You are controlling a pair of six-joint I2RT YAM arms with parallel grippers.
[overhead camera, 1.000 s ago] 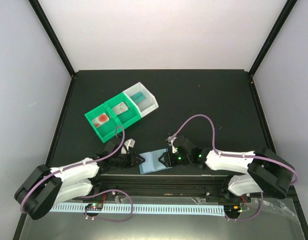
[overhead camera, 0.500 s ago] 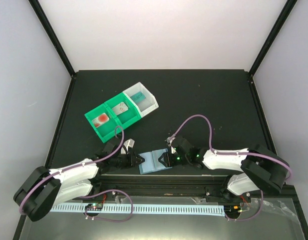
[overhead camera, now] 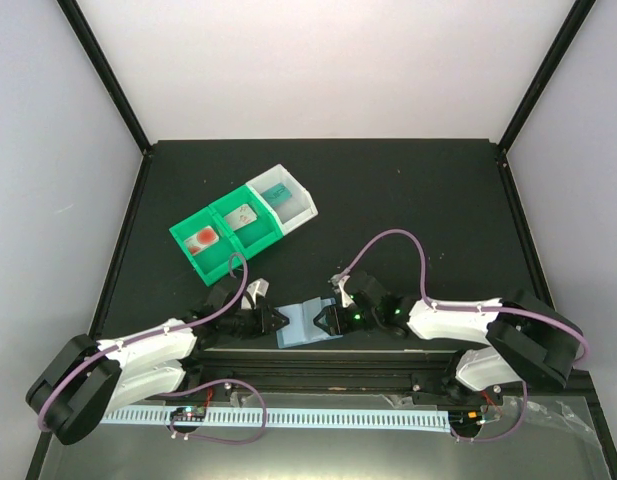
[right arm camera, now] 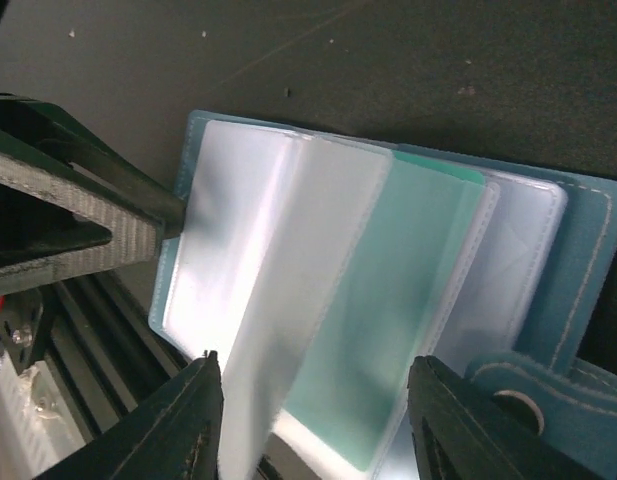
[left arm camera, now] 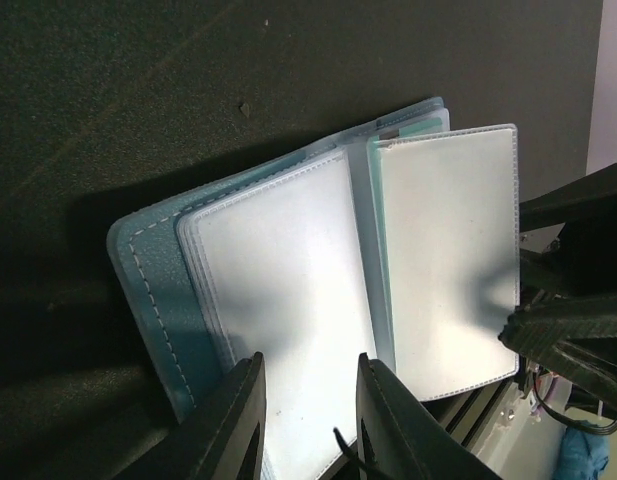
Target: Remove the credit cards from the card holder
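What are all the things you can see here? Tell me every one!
table: one, black, under everything
green trays: two, green, side by side, table's left
white tray: one, white, against the green trays, something teal inside
card holder: one, slate blue, lying open at the near edge
sleeves: several, pale see-through, inside the card holder
teal card: one, teal, tucked in a sleeve
cables: two, purple, looping over the arms
arms: two, white and black, at the near edge
left gripper: one, black, at the card holder's left side
right gripper: one, black, over the card holder's right side, fingers apart
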